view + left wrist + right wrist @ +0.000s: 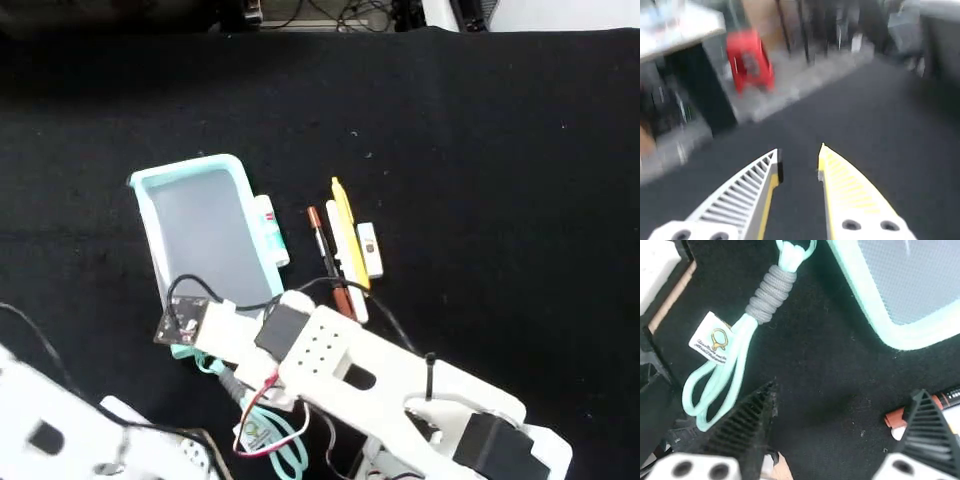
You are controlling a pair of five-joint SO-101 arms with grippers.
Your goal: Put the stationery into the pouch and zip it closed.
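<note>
The pens (340,250) lie bundled just beside the pouch (200,225). They are likely light, stiff and slick, so best pinched mid-barrel. The right gripper (846,389) hangs spread near the pouch's corner. The left gripper (799,148) is only partly open, aloft.

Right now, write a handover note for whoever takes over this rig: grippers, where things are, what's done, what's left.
Left gripper: partly open, empty, above the bare table.
Right gripper: open, empty, low over the table between the cord of the pouch and a brown pen.
Pouch lies flat; a white stick lies along its edge, with the pens and a small white piece clustered just beyond.
Done: nothing packed.
Left: load every item, then zip the pouch.
</note>
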